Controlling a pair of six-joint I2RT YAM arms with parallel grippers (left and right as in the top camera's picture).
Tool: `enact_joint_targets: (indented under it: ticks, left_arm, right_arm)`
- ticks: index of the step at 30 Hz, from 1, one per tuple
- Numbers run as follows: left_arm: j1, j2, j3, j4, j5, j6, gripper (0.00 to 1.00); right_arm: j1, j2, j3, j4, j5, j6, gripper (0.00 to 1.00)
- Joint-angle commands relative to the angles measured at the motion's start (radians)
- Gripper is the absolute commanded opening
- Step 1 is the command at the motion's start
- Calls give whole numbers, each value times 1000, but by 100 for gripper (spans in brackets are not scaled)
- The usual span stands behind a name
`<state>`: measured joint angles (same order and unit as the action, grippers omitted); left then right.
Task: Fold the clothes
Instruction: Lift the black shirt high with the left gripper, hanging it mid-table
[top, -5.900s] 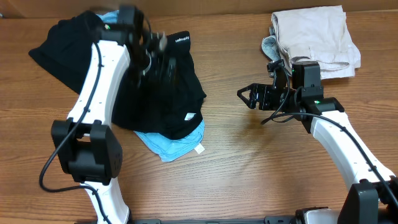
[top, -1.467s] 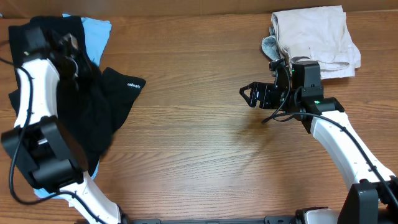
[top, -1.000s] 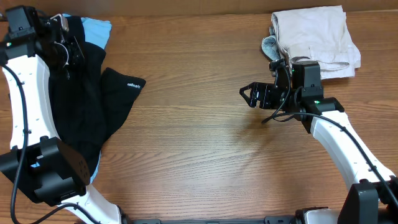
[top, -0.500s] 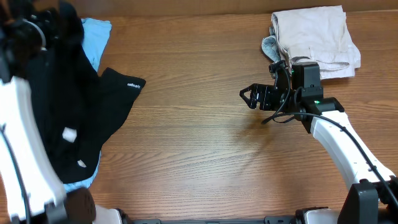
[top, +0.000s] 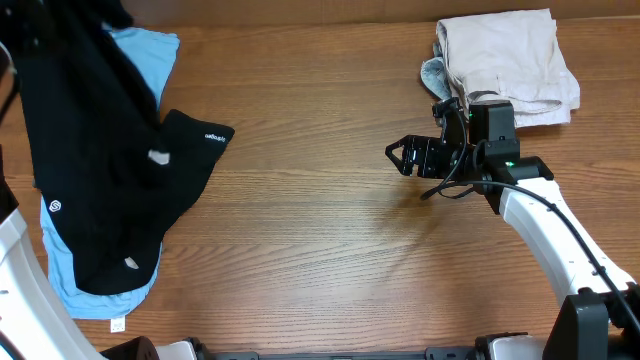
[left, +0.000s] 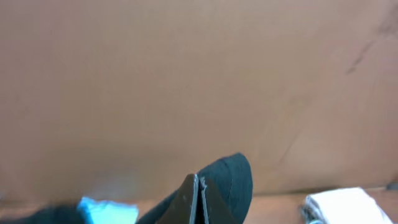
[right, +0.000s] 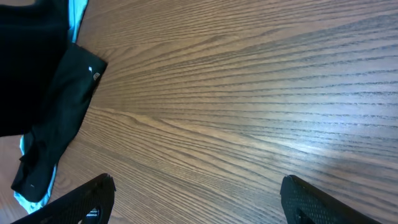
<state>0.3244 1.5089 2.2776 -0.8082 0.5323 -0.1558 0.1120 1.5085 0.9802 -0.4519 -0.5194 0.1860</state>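
The fingers of the left gripper (left: 198, 200) are pressed together, pinching a fold of the black T-shirt (top: 90, 170). They hold it high over the table's far left corner, so the cloth hangs long and loose down the left edge. I take that as a lift to shake it out and free it before it is laid flat. Under it a light-blue garment (top: 70, 285) lies along the same edge, showing above and below the black. The right gripper (top: 403, 155) hovers over the right half of the table, well apart from the shirt. Its fingers are spread wide with nothing between them, apparently waiting to take a hem. Behind it, beige clothes (top: 510, 60) sit bunched in the far right corner, a bit of grey cloth (top: 432, 72) tucked at their near side. The table (top: 320, 260) is bare wood grain across the middle, and a plain brown board (left: 186, 74) backs it.
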Motion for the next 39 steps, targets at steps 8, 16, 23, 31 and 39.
enact_joint_targets:
  ticks: [8, 16, 23, 31, 39]
  left_arm:
    - [-222, 19, 26, 339, 136, -175, 4]
    - [-459, 42, 26, 459, 15, -178, 4]
    - [-593, 82, 26, 579, -107, -178, 4]
    - [-654, 142, 26, 605, -120, -184, 4]
    - [-657, 144, 26, 598, -121, -185, 4]
  right_arm:
    - [2, -5, 21, 6, -48, -1, 89]
    - [1, -10, 22, 53, -137, -5, 88]
    - [2, -11, 22, 53, -279, -37, 84]
    - [6, -16, 22, 54, -328, -147, 86]
    - [6, -16, 22, 87, -328, -157, 86]
